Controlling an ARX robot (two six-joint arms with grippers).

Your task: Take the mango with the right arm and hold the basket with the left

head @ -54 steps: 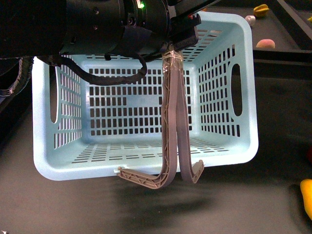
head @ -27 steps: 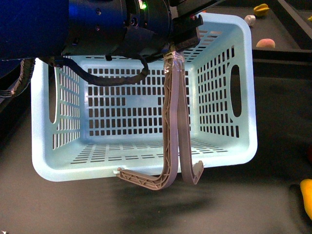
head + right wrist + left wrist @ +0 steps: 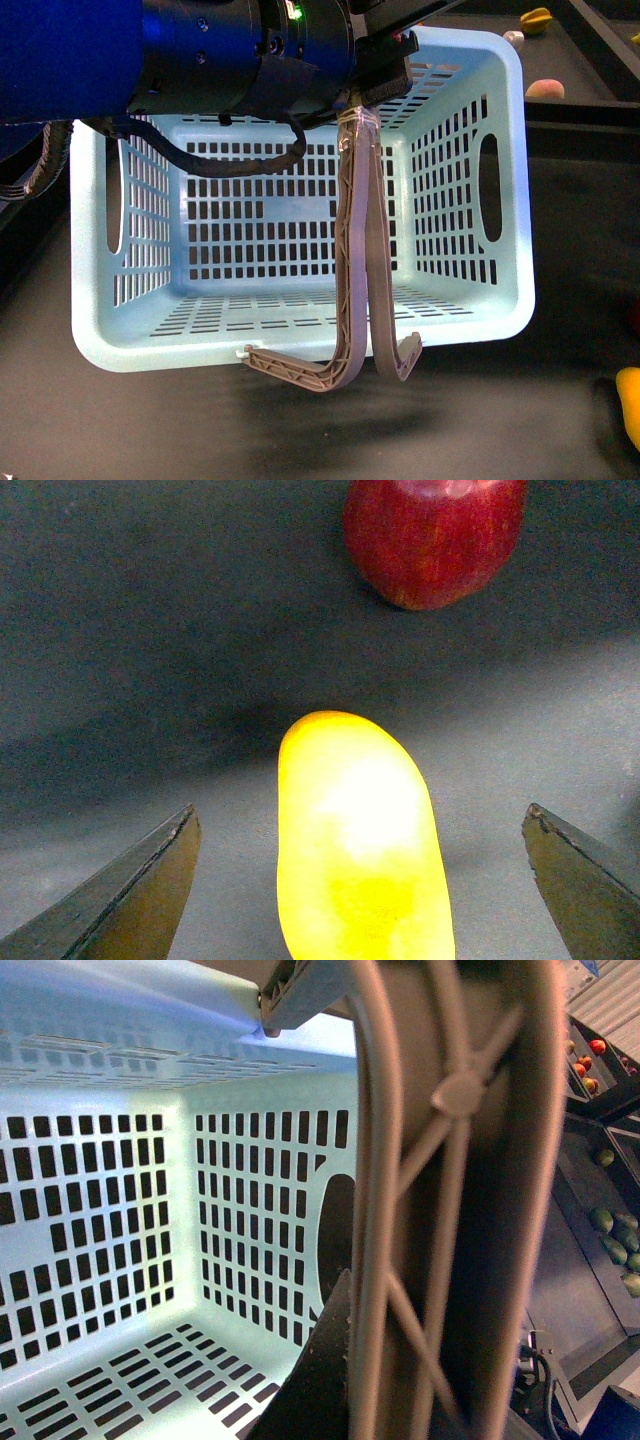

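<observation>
Basket [image 3: 160,350] swung a touch rightward, left gripper [image 3: 378,72] clenched on its grey handles [image 3: 362,250]. Right gripper [image 3: 360,812] gapes wide either side of the mango [image 3: 360,880] on the dark table [image 3: 150,630], red apple [image 3: 435,535] nearby. Probably slippery and bruisable, so I'd pinch its middle gently. Glossy yellow, oblong.

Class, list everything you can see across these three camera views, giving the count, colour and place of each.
basket: one, light blue, hanging by its handles, nothing inside.
handles: two, grey-brown, bunched in the left gripper.
mango: one, yellow, on the dark surface, untouched.
apple: one, red, apart from the mango.
pink fruit: one, far right, behind the basket.
yellow fruit: two, farther back.
left gripper: black, shut on the handles.
right gripper: open, astride the mango.
</observation>
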